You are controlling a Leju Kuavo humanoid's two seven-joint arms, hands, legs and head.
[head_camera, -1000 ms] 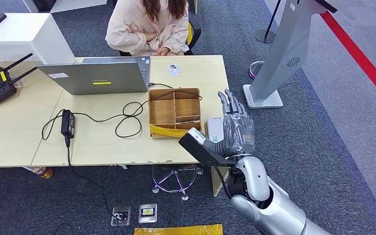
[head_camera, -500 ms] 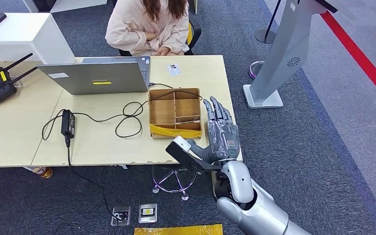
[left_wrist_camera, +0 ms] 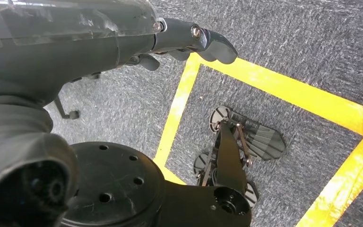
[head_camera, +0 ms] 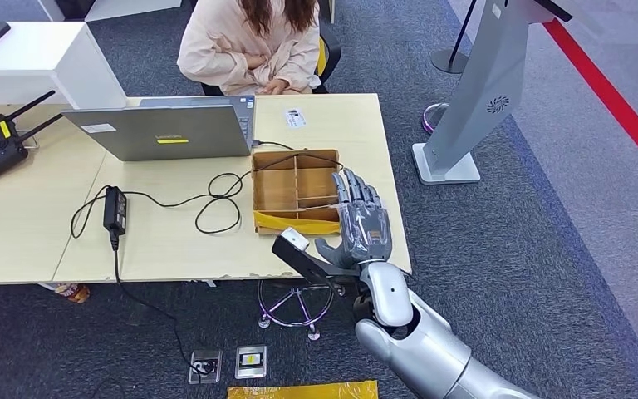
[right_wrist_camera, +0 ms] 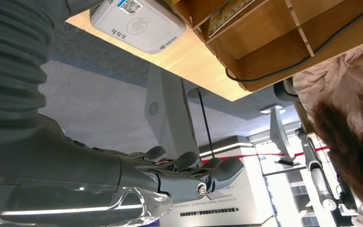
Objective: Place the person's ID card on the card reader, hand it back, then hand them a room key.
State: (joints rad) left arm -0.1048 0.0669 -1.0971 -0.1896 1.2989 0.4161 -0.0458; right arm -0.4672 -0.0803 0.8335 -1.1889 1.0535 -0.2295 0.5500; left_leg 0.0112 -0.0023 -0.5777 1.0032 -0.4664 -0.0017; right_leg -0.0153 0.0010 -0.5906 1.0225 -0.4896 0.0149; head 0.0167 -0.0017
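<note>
**Desk:** While a person [head_camera: 249, 41] sits at the far side of the table [head_camera: 33, 224], where is the robot's right hand [head_camera: 364, 220]?

**Photographer:** Raised over the table's near right corner, just beside the right wall of the wooden divider box [head_camera: 278, 191]. Its fingers are stretched out and apart, and it has nothing in its grasp.

**Desk:** And the ID card [head_camera: 296, 117]?

**Photographer:** Flat on the tabletop at the far edge, in front of the person and well apart from the hand. It lies beyond the box, just right of the open laptop [head_camera: 166, 131].

**Desk:** The card reader [right_wrist_camera: 137, 21]?

**Photographer:** A white unit on the table near the box, seen from the right wrist camera with the hand's fingers held apart from it.

**Desk:** The left hand [left_wrist_camera: 66, 47]?

**Photographer:** Hanging over grey carpet marked with yellow tape [left_wrist_camera: 283, 92]. Nothing shows in it, and it is fully open.

**Desk:** Anything else?

**Photographer:** A black power adapter [head_camera: 115, 208] lies on the table, its cable looping toward the laptop.
</note>
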